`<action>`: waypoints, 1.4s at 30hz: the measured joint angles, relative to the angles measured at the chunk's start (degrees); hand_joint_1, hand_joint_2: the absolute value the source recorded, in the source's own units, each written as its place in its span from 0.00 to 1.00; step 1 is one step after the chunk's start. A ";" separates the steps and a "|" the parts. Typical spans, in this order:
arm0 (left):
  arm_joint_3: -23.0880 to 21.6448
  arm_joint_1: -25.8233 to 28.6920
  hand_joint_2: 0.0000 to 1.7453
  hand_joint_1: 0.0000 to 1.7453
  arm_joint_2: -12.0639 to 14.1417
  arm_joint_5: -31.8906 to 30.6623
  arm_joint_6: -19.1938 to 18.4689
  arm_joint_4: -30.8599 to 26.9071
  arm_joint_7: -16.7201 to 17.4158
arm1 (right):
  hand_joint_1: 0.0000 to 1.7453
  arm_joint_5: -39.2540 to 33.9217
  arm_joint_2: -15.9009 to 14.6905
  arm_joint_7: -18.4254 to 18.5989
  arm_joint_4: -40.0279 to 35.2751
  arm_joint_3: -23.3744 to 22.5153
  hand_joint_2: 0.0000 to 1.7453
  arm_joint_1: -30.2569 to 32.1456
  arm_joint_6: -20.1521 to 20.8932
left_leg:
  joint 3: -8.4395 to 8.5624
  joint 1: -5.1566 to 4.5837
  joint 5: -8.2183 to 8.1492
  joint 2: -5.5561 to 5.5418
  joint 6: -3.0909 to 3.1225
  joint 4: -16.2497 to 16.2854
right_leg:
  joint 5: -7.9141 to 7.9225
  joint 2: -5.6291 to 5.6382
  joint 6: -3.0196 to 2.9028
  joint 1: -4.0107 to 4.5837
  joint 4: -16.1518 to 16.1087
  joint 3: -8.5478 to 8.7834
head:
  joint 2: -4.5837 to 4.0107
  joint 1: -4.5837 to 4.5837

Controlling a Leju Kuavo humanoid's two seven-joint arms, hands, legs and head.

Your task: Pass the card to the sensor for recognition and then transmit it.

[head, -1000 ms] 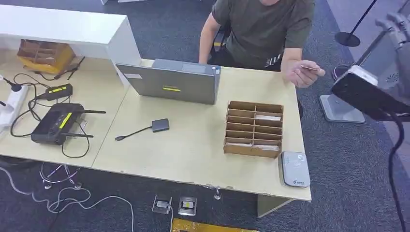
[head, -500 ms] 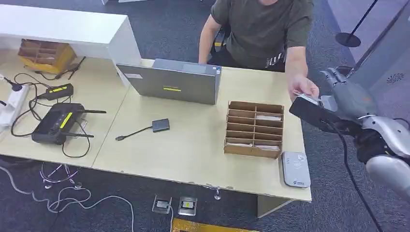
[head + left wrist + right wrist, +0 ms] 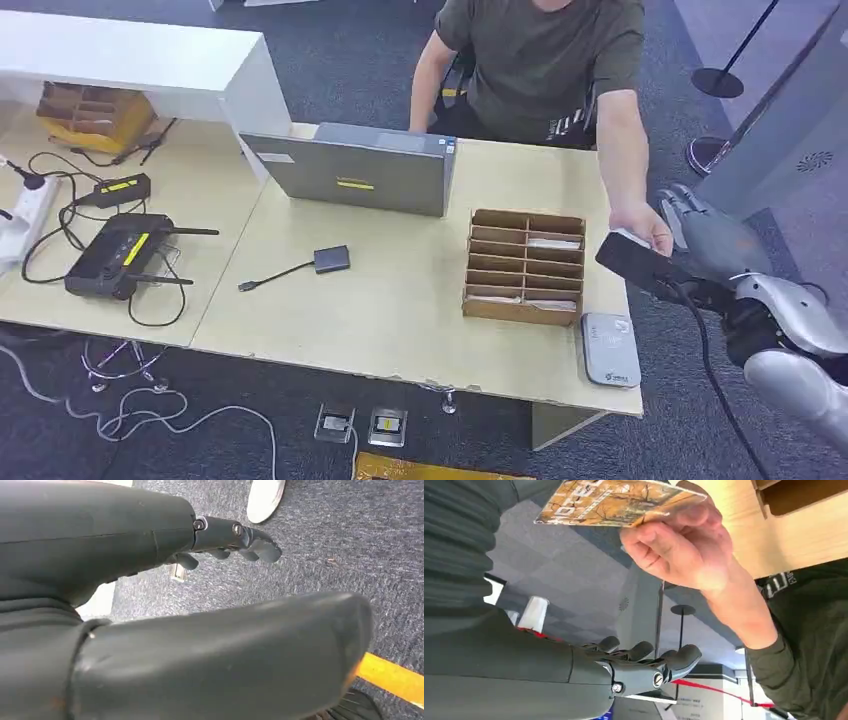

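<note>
Light wooden desk [image 3: 400,300] on dark grey carpet [image 3: 340,40], grey partition panel [image 3: 790,130] at right. A person's hand [image 3: 684,545] pinches the orange-brown printed card [image 3: 619,500] just off the desk's right edge, beside the right hand [image 3: 700,235]; its fingers [image 3: 644,652] are spread, holding nothing, apart from the card. Grey rounded card sensor [image 3: 611,349] lies at the near right corner, beside the brown cardboard slotted organiser [image 3: 525,266]. Left hand [image 3: 235,540] hangs over carpet, fingers nearly straight, empty.

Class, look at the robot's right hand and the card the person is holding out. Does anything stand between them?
Nothing visible does. The person's hand pinches the card by one end, and open air separates it from the right hand, whose fingers are apart and hold nothing.
</note>
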 joint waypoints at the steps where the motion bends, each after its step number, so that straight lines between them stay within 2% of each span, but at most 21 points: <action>1: 0.00 0.00 0.00 0.00 0.00 -0.09 -0.02 0.00 0.00 | 0.00 0.00 0.00 0.00 0.00 0.00 1.00 0.09 0.00 | 0.01 0.00 0.00 0.00 0.00 0.00 | 0.00 0.01 0.00 0.00 0.00 0.00 | 0.00 0.00; 5: -0.44 0.02 0.00 0.00 -0.02 -1.42 0.09 0.00 -0.66 | 0.00 -0.39 -0.83 1.34 0.02 -1.53 1.00 2.97 -1.80 | 0.08 -0.01 0.00 -0.03 0.00 0.03 | 0.00 -0.06 0.00 0.00 -0.04 -0.01 | 0.00 0.02; 7: -1.29 0.11 0.00 0.00 -0.15 -2.95 -0.13 0.00 -1.09 | 0.00 -0.64 -3.46 2.92 -1.18 -4.75 1.00 8.18 -4.74 | 0.05 0.01 -0.01 -0.17 0.02 0.03 | -0.01 -0.21 0.00 0.02 -0.11 0.12 | 0.00 0.02; 8: -1.66 0.13 0.00 0.00 -0.20 -3.30 -0.20 0.00 -1.11 | 0.95 -0.41 -4.40 3.37 -1.93 -5.62 1.00 10.30 -5.20 | 0.00 -0.01 -0.02 -0.22 0.03 0.03 | -0.01 -0.29 0.00 0.00 -0.11 0.11 | 0.00 -0.04; 9: -1.90 0.18 0.00 0.00 -0.22 -3.52 -0.26 0.00 -1.11 | 1.00 -0.11 -5.82 3.59 -2.82 -6.87 1.00 11.91 -5.47 | -0.06 -0.02 -0.04 -0.22 0.05 0.02 | -0.01 -0.24 0.00 -0.02 -0.10 0.08 | 0.00 -0.07; 14: -3.10 -0.31 0.00 0.00 -0.26 -3.67 -0.94 0.00 -1.09 | 1.00 2.12 -9.58 3.93 -7.11 -11.87 1.00 17.53 -3.56 | 0.11 -0.02 -0.19 0.31 -0.04 0.01 | 0.00 0.28 0.01 -0.02 -0.10 0.05 | 0.00 -0.07; 19: -3.34 -0.42 0.00 0.00 -0.33 -4.13 -0.72 0.00 -0.96 | 1.00 3.87 -10.93 3.93 -10.07 -14.86 1.00 19.47 -1.53 | 0.17 0.00 -0.17 0.32 -0.04 0.01 | 0.00 0.31 0.01 0.00 -0.10 0.07 | 0.00 -0.04; 23: -3.80 -0.39 0.00 0.00 -0.37 -4.28 -0.09 0.00 -1.14 | 1.00 5.59 -12.00 3.89 -11.98 -17.02 1.00 21.27 -1.86 | 0.14 0.00 -0.15 0.31 -0.04 0.01 | 0.00 0.29 0.01 0.00 -0.09 0.07 | 0.00 -0.07; 34: -4.24 -0.41 0.00 0.00 -0.42 -3.67 0.02 0.00 -1.14 | 1.00 9.97 -10.18 2.78 -13.51 -19.93 1.00 22.58 -1.22 | 0.12 0.00 -0.15 0.30 -0.03 0.00 | 0.00 0.28 0.01 -0.01 -0.09 0.09 | 0.00 -0.04; 35: -4.24 -0.41 0.00 0.00 -0.42 -3.61 0.02 0.00 -1.14 | 0.00 9.99 -9.99 2.73 -13.53 -20.06 1.00 22.58 -1.20 | 0.12 0.00 -0.15 0.31 -0.03 0.00 | 0.00 0.28 0.01 0.00 -0.09 0.09 | 0.00 -0.09; 42: -4.24 -0.42 0.00 0.00 -0.52 -3.52 0.11 0.00 -1.14 | 0.00 10.67 -8.77 2.23 -13.51 -21.90 1.00 23.31 -1.75 | 0.11 0.00 -0.16 0.30 -0.03 0.00 | 0.00 0.29 0.01 0.00 -0.08 0.07 | 0.00 -0.09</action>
